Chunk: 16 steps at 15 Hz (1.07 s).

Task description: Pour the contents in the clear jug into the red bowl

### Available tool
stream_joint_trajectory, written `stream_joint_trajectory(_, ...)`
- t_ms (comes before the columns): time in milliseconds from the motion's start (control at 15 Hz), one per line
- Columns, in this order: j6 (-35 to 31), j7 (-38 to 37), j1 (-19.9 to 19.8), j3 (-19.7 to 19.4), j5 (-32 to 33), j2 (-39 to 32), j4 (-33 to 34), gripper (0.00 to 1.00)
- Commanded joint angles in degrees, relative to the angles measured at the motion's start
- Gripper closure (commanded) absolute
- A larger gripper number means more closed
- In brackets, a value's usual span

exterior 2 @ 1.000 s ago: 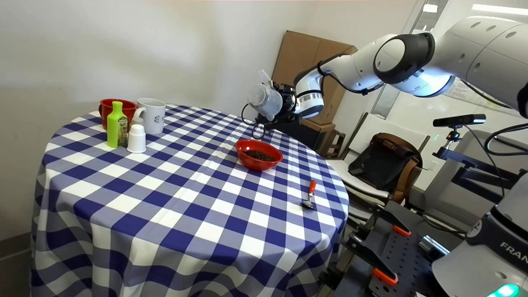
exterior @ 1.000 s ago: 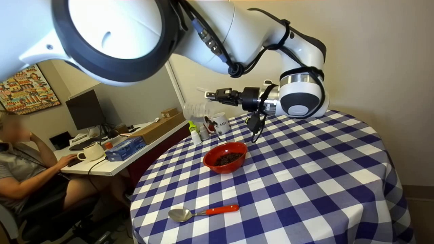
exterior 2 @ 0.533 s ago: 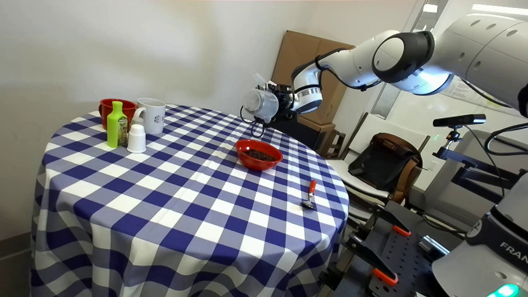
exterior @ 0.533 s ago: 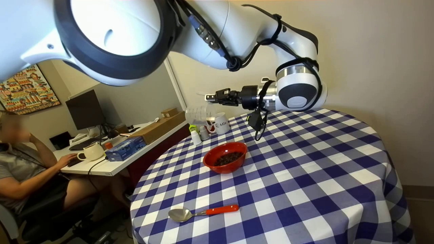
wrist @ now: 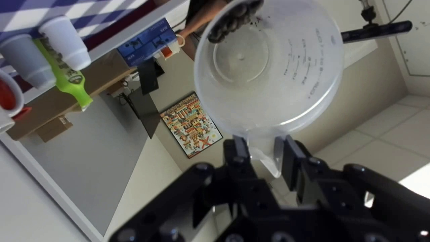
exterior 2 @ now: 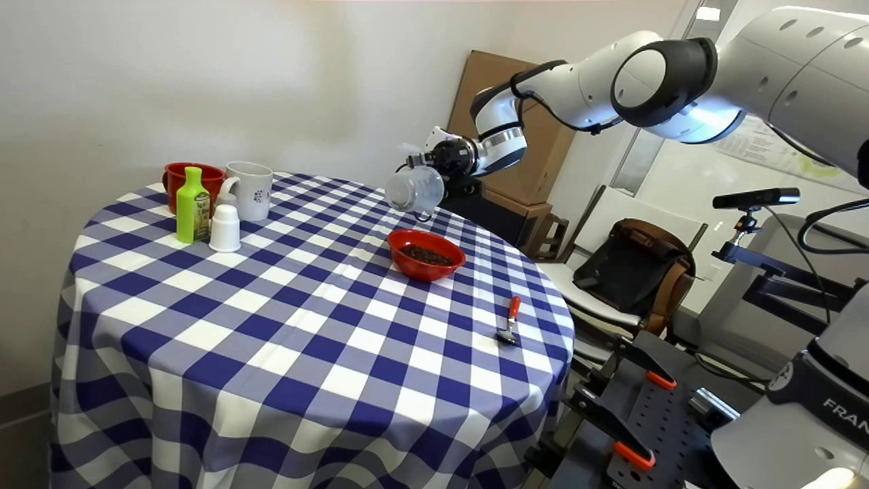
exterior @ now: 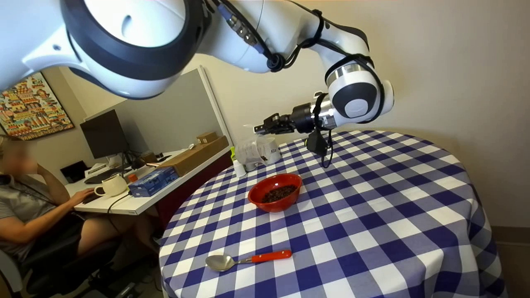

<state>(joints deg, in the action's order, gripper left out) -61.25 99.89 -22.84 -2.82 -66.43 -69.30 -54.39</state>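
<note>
My gripper (exterior: pixel 260 129) is shut on the handle of the clear jug (exterior: pixel 250 151), as the wrist view shows at the fingertips. The jug hangs in the air, tipped on its side, above and behind the red bowl (exterior: pixel 275 205). It also shows in an exterior view (exterior 2: pixel 415 190). In the wrist view I look into the jug's mouth (wrist: pixel 268 77). Dark brown lumps (wrist: pixel 231 20) lie along the wall opposite the handle. The bowl stands upright on the checked cloth and holds dark bits (exterior 2: pixel 426 255).
A spoon (exterior: pixel 248 258) lies in front of the bowl. A white mug (exterior 2: pixel 252 193), a red mug (exterior 2: pixel 193 183), a green bottle (exterior 2: pixel 193 207) and white cups (exterior 2: pixel 225 227) stand grouped on the table, away from the bowl. A person (exterior: pixel 25 207) sits at a desk beside the table.
My gripper and the jug have moved lower, and the fingers now slope downward. A second ago dark bits showed falling under the jug's mouth; none are seen falling now. The bowl has not moved.
</note>
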Motion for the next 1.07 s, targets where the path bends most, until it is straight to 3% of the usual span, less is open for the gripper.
stream_joint_trajectory(0,-6.44,4.77,3.65,-3.49,4.6,3.84,-2.86,0.92)
stream_joint_trajectory(333,-15.12,8.69,9.63,-6.19,9.86,8.34,-6.07,0.92)
stream_joint_trajectory(800,-22.27,14.14,19.63,-7.74,18.66,15.76,-11.55,0.92)
stream_joint_trajectory(867,-25.21,13.96,18.42,-3.36,23.53,17.18,-12.63,0.92)
stream_joint_trajectory(1000,-31.48,15.2,20.05,-1.48,28.24,19.88,-15.91,0.92)
